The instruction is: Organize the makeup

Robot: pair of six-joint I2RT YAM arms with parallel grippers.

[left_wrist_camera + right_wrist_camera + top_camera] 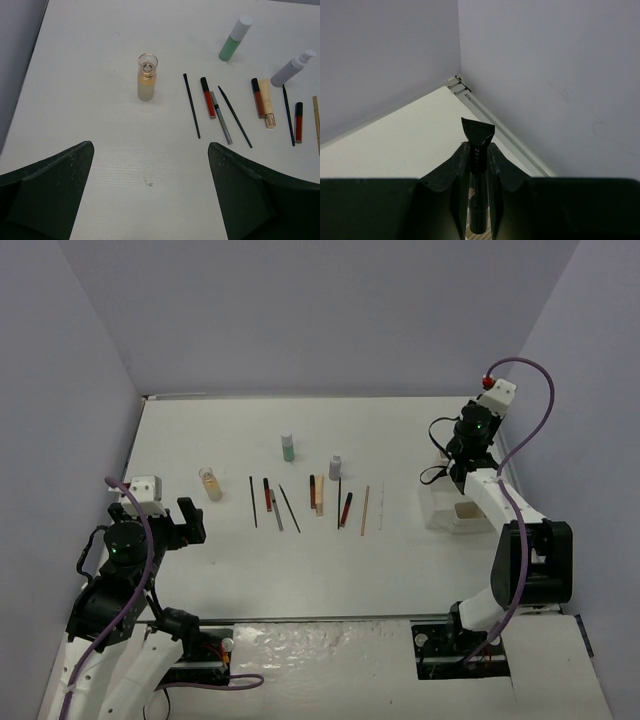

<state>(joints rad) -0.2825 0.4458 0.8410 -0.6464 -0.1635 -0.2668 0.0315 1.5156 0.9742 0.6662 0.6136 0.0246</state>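
Observation:
Three makeup bottles stand on the white table: a beige one (210, 483) (146, 80), a green one (288, 448) (234, 40) and a grey one (335, 467) (292, 69). A row of thin sticks (310, 502) (220, 107) in black, red and tan lies in front of them. My left gripper (190, 523) (151, 145) hangs open and holds nothing, near and left of the beige bottle. My right gripper (445, 445) (478, 148) is shut on a black makeup tube (477, 131), raised above the white tray (452, 512) at the right.
The tray has something tan inside one compartment. Grey walls close in the table at the back and both sides. The right wrist view faces the far right corner rail (470, 95). A foil-like sheet (320, 650) lies at the near edge between the arm bases.

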